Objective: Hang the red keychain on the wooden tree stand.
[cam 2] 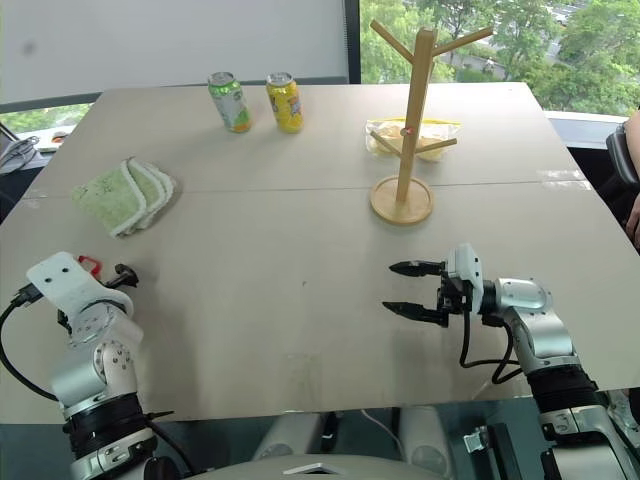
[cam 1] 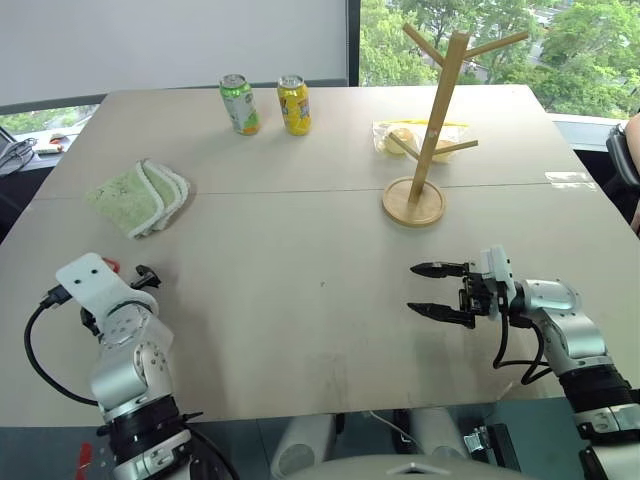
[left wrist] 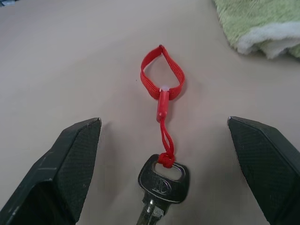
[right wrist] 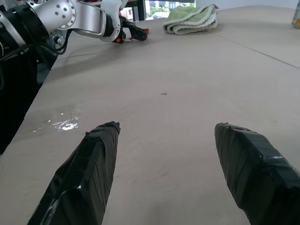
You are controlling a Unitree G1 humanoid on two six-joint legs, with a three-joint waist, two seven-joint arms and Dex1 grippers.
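The red keychain point(left wrist: 161, 77) lies flat on the table, a red strap loop tied by a thin cord to a silver key point(left wrist: 163, 180). My left gripper point(left wrist: 164, 122) is open, its two fingers standing either side of the key without touching it. From the head the keychain point(cam 1: 110, 265) peeks out beside my left gripper point(cam 1: 140, 275) near the table's front left edge. The wooden tree stand point(cam 1: 437, 120) is upright at the back right on its round base point(cam 1: 413, 200). My right gripper point(cam 1: 414, 288) hovers open and empty in front of the stand, pointing left.
A folded green towel point(cam 1: 140, 195) lies behind the left gripper. A green can point(cam 1: 240, 104) and a yellow can point(cam 1: 294, 104) stand at the far edge. A clear bag point(cam 1: 405, 135) of yellowish items sits behind the stand. A person's arm point(cam 1: 628, 150) shows at the right edge.
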